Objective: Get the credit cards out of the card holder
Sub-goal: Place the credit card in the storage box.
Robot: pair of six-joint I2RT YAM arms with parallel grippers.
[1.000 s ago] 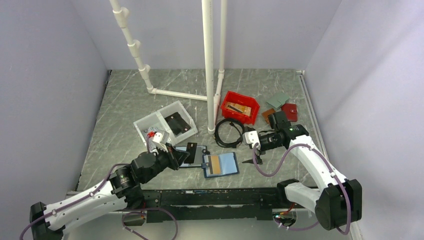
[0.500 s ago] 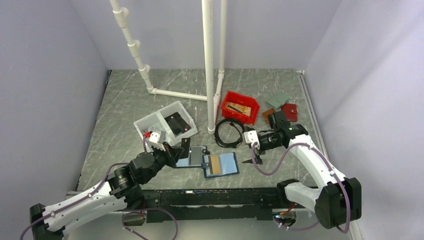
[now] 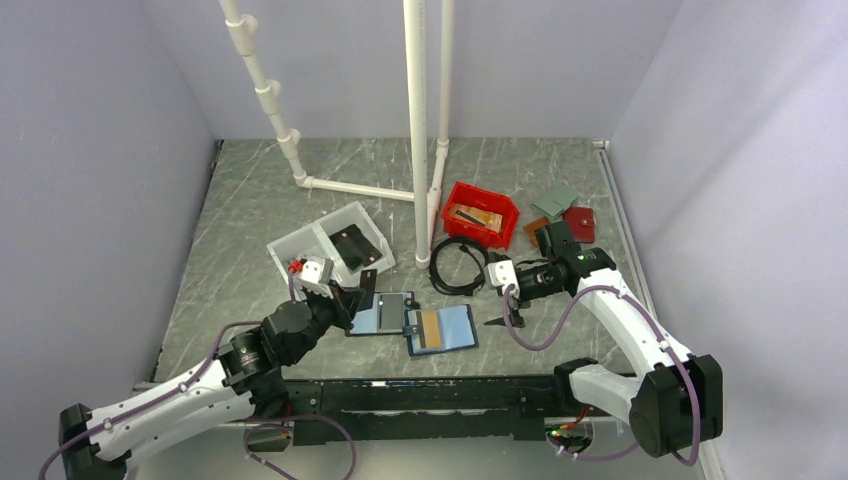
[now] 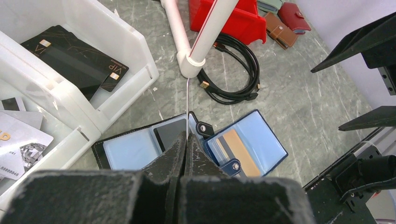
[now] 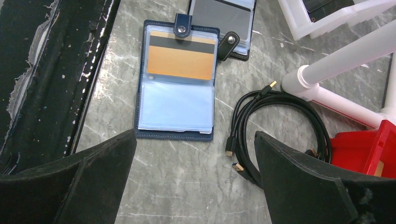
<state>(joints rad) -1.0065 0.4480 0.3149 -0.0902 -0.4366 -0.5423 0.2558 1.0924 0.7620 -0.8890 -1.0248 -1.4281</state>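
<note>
The navy-blue card holder (image 3: 442, 328) lies open near the front edge, its light-blue sleeves up; it also shows in the right wrist view (image 5: 176, 79). A gold-orange credit card (image 3: 430, 329) with a black stripe sits in one sleeve (image 5: 180, 56). My left gripper (image 3: 352, 297) is shut on a thin dark card (image 3: 368, 287), seen edge-on in the left wrist view (image 4: 187, 107), held above the black-edged folio (image 3: 385, 312). My right gripper (image 3: 493, 296) is open and empty, just right of the card holder (image 5: 195, 136).
A white divided bin (image 3: 290, 248) holding cards stands left of the folio. A coiled black cable (image 3: 458, 265) lies by the white pipe base (image 3: 422, 258). A red bin (image 3: 480, 212) and small wallets (image 3: 565, 215) sit at the back right.
My left gripper has moved a little toward the back of the table with the dark card, which stands on edge over the folio. The right arm has barely moved.
</note>
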